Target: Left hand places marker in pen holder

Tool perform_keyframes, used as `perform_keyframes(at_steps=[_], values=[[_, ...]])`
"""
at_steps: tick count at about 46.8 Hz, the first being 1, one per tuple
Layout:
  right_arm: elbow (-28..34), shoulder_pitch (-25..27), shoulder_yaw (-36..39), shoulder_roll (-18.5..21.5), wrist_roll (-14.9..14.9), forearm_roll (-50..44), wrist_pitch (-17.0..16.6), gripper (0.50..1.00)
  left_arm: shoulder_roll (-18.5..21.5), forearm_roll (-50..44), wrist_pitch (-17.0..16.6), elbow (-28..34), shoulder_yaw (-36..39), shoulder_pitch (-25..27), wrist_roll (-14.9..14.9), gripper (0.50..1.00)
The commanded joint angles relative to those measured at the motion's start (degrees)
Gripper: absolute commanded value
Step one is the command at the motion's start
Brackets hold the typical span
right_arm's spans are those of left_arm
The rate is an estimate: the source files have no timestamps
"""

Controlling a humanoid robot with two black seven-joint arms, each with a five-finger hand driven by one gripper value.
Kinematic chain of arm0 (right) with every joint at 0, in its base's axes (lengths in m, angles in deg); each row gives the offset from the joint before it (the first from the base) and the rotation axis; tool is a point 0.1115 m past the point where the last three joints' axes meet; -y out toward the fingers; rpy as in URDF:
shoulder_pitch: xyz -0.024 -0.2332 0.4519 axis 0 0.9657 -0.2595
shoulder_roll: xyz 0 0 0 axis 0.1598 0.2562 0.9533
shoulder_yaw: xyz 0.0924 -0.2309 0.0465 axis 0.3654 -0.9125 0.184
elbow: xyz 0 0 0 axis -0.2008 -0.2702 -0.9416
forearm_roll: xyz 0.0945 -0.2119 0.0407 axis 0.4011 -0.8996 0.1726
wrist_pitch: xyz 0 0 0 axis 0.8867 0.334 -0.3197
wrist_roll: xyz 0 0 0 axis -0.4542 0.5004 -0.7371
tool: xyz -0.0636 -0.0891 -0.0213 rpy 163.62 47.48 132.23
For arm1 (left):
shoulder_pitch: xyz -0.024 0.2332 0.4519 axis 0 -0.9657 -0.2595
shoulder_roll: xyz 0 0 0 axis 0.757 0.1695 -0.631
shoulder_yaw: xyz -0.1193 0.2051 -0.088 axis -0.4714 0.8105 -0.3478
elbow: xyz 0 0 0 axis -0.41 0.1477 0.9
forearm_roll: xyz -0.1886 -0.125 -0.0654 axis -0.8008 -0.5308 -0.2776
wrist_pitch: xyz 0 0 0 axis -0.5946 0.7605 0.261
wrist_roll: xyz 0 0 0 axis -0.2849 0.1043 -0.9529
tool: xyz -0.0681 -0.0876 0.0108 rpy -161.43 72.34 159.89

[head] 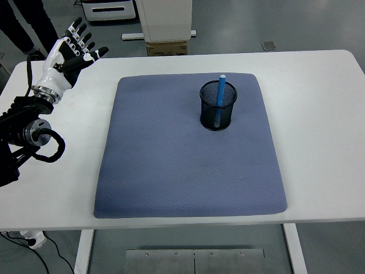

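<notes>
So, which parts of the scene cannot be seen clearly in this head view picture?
- Lower part of the blue marker: veiled by the black wire-mesh pen holder, so its resting point is unclear.
- Left arm behind the white-and-black left robot hand: cut off by the left edge.
- Right arm: not in view.
- Person at the top left: only dark trouser legs show.
</notes>
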Motion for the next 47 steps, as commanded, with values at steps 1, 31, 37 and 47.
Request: perform_keyframes(at_steps=[1, 31, 37, 47], values=[[0.0, 0.0, 0.0, 0.0, 0.0, 0.0, 0.0, 1.0, 0.0, -0.8, 1.9, -0.1, -3.5, -2.4, 0.0, 1.0], [-0.1, 0.0, 0.0, 0.0, 0.0, 0.0, 0.0, 1.0, -1.1, -7.8, 10.1, -0.1, -17.1, -13.2, 2.5, 1.0], [-0.3, 0.0, 0.1, 0.0, -0.9, -0.1, -0.1, 1.0, -1.0, -8.4, 9.8, -0.1, -17.1, -13.5, 4.6, 1.0], [-0.2, -0.5, -0.1, 0.0, -0.7, -0.1, 0.0, 1.0, -1.1, -8.3, 9.6, 0.0, -17.0, -13.5, 4.6, 1.0]])
